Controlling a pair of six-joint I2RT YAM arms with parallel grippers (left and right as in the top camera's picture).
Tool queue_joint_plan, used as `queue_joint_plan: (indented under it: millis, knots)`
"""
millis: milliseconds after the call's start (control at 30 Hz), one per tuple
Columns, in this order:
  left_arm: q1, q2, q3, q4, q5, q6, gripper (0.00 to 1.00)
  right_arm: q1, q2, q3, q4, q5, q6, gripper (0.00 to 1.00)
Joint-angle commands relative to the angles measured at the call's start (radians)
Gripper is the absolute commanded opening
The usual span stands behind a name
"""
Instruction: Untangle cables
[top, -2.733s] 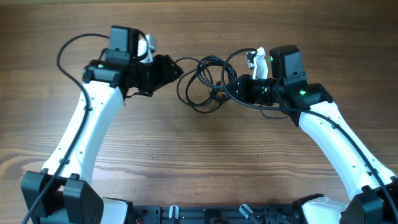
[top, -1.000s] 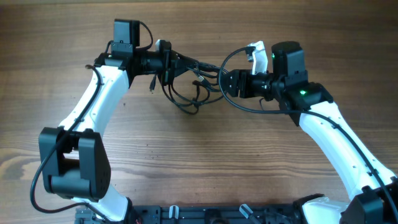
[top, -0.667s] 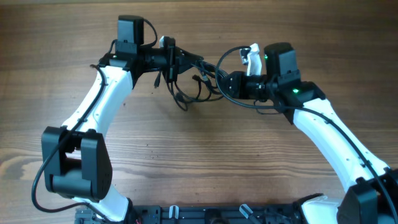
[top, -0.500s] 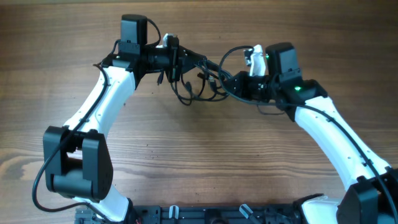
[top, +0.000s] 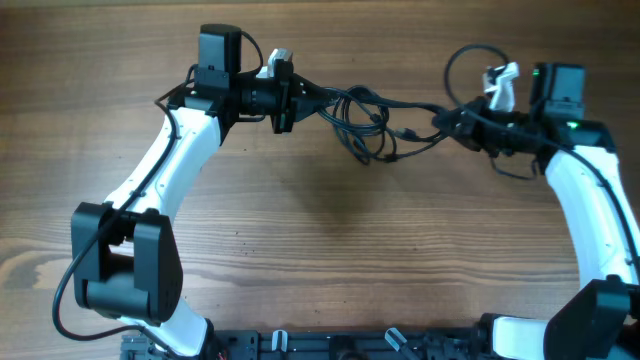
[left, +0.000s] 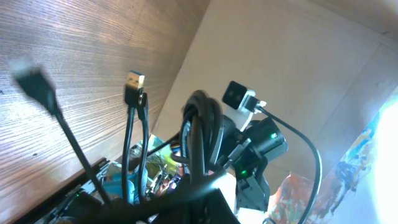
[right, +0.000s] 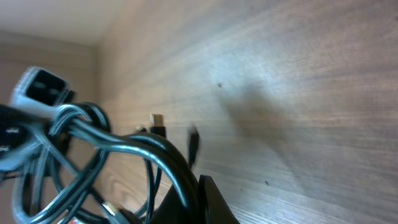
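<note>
Left hand (top: 285, 95) and right hand (top: 452, 122) both grip the taut cables (top: 365, 120); pulling wider may cinch them tighter.

- cables (top: 365, 115): black, one plug (left: 134, 81) tipped in gold metal
- table (top: 330, 250): warm brown, streaked wood grain
- left arm (top: 165, 170) and right arm (top: 590, 210): white shells, black joints
- light (top: 573, 126) on the right arm: green

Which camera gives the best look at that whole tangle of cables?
The overhead view: it shows the cables strung from the left claw to the right claw, knot in the middle. Both wrist views show only nearby strands close up, partly blurred.
</note>
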Motion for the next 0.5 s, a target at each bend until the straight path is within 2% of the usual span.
queue_joint_plan:
  millis: [0, 133, 233, 267, 367, 467]
  knots:
    - [0.138, -0.045, 0.021, -0.012, -0.060, 0.096, 0.04, -0.179, 0.006, 0.000, 0.126, -0.034, -0.011, 0.05]
    - [0.137, -0.045, 0.021, -0.151, -0.060, 0.250, 0.04, -0.201, 0.006, 0.000, 0.458, -0.214, 0.153, 0.05]
    - [0.138, -0.045, 0.021, -0.242, -0.060, 0.369, 0.04, -0.201, 0.006, 0.000, 0.621, -0.190, 0.245, 0.05]
    - [0.138, -0.045, 0.021, -0.288, -0.061, 0.445, 0.04, -0.201, 0.006, 0.000, 0.669, -0.163, 0.280, 0.05]
    - [0.138, -0.045, 0.021, -0.426, -0.090, 0.649, 0.04, -0.201, 0.006, 0.000, 0.694, -0.052, 0.315, 0.05]
    - [0.137, -0.045, 0.021, -0.562, -0.237, 0.763, 0.04, -0.201, 0.006, -0.001, 0.578, 0.071, 0.306, 0.04]
